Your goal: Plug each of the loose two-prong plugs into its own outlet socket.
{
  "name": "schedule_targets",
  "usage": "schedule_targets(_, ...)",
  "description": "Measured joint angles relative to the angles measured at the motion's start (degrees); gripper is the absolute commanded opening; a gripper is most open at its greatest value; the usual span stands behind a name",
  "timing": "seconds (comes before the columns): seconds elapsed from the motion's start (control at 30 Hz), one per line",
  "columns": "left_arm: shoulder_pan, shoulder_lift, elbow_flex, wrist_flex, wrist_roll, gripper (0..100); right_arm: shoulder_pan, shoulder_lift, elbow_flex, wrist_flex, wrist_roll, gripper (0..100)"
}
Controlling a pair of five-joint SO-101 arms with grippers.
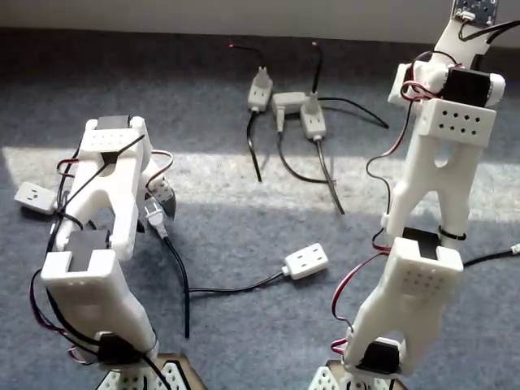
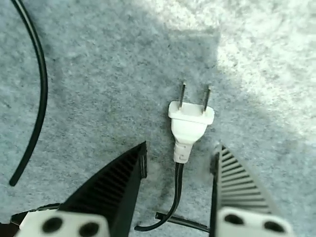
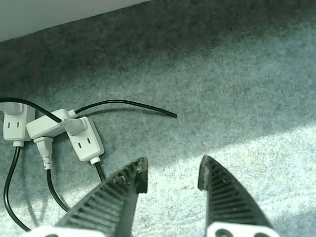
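Plug [image 2: 190,123]: white moulded body, two thin metal prongs and a black cord. It lies flat on the carpet at near left, under my left arm [image 1: 154,218].
Left gripper [image 2: 180,150]: my fingers are spread wide with one on each side of the plug's cord end. Neither touches it, and I hold nothing. The pads are black and ribbed.
Room at plug: there is a gap on both sides between the body and my pads. The prongs point onto bare carpet.
Loose cord [image 2: 37,89]: black and curved, well apart from the plug.
Near socket [image 1: 306,261]: white rectangular block on a black cord, in the near middle and right of the plug.
Left-edge socket [image 1: 36,197]: white block, just left of my left arm.
Far cluster [image 3: 86,138]: three white blocks close together. Two show slotted faces, and the third lies across between them.
Second plug [image 3: 45,148]: white, at the third block. I cannot tell whether it is seated.
Right gripper [image 3: 173,168]: my fingers are wide apart and empty, over bare carpet right of the far cluster.
Carpet [image 2: 98,74]: grey and short-piled, with a sunlit band across it.
Count: four plugs, five white blocks.
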Motion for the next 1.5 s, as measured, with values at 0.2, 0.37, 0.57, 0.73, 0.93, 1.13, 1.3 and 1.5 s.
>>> schedule_targets(0.2, -0.35, 0.0, 1.58, -3.34, 0.0, 22, 0.0, 0.0, 0.0, 0.0, 0.0, 17.7)
schedule_targets(0.37, -0.26, 0.0, 3.87, -7.38, 0.0, 22, 0.0, 0.0, 0.0, 0.0, 0.0, 17.7)
schedule_targets(0.57, -0.26, 0.0, 4.4, -8.7, 0.0, 22, 0.0, 0.0, 0.0, 0.0, 0.0, 17.7)
schedule_targets(0.73, -0.26, 0.09, 4.48, -9.49, -4.84, 22, 0.0, 0.0, 0.0, 0.0, 0.0, 17.7)
schedule_targets(0.93, -0.26, 0.09, 5.45, -9.49, -5.89, 22, 0.0, 0.0, 0.0, 0.0, 0.0, 17.7)
schedule_targets(1.13, -0.26, 0.09, 5.98, -9.49, -6.24, 13, 0.0, 0.0, 0.0, 0.0, 0.0, 17.7)
schedule_targets(1.3, -0.09, 0.09, 5.98, -11.16, -6.24, 10, 0.0, 0.0, 0.0, 0.0, 0.0, 17.7)
schedule_targets(1.5, -0.09, 1.23, 5.89, -11.69, -6.15, 10, 0.0, 0.0, 0.0, 0.0, 0.0, 17.7)
